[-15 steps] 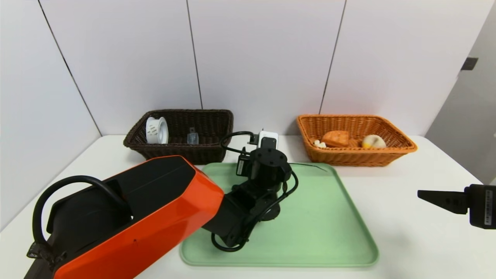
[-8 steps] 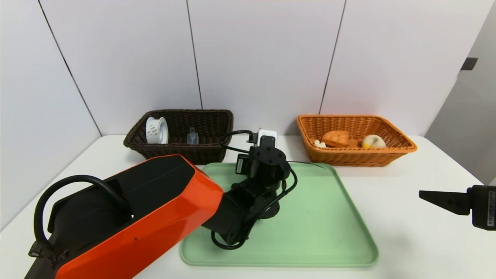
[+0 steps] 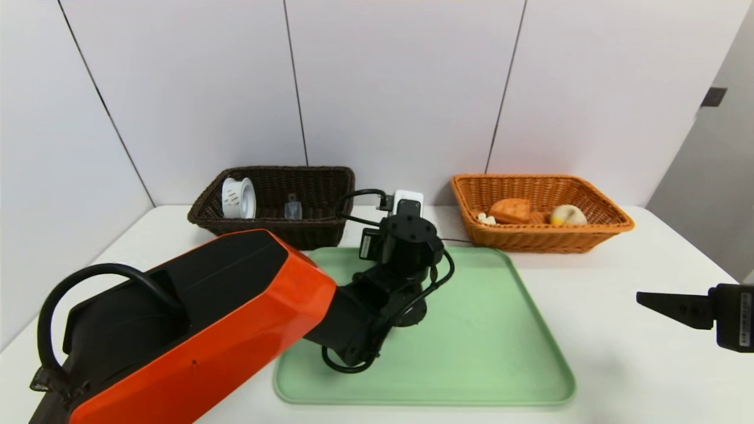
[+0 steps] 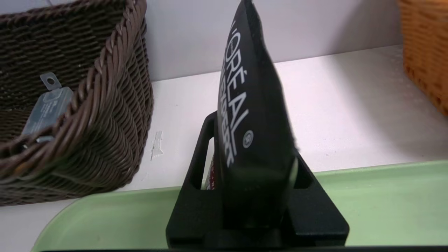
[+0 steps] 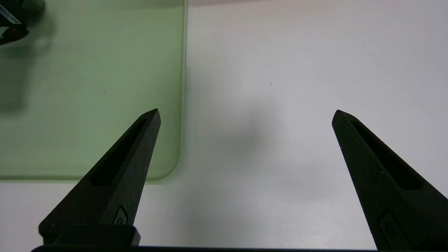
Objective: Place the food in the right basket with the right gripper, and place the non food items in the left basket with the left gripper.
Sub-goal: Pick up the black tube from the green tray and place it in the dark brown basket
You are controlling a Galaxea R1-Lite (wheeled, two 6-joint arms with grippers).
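My left gripper (image 4: 253, 140) is shut on a black L'Oréal packet (image 4: 245, 105) that stands up between its fingers. It hangs over the back edge of the green tray (image 3: 483, 353), to the right of the brown basket (image 3: 271, 232). The head view hides the fingers under the wrist (image 3: 409, 241). The brown basket holds a white cup-like piece (image 3: 238, 198) and a small clear item (image 3: 293, 209). In the orange basket (image 3: 542, 241) lie an orange bread-like piece (image 3: 510, 210), a pale round food (image 3: 568, 215) and small white bits (image 3: 486, 218). My right gripper (image 5: 245, 112) is open over bare table, right of the tray.
The white table (image 3: 618, 265) ends at a wall just behind both baskets. In the left wrist view the brown basket's woven wall (image 4: 105, 105) stands close beside the packet, and the orange basket's corner (image 4: 427, 52) shows farther off. My orange left arm (image 3: 194, 330) covers the near left of the table.
My left wrist has shifted a little toward the back of the table with the packet in it. The right gripper has hardly moved.
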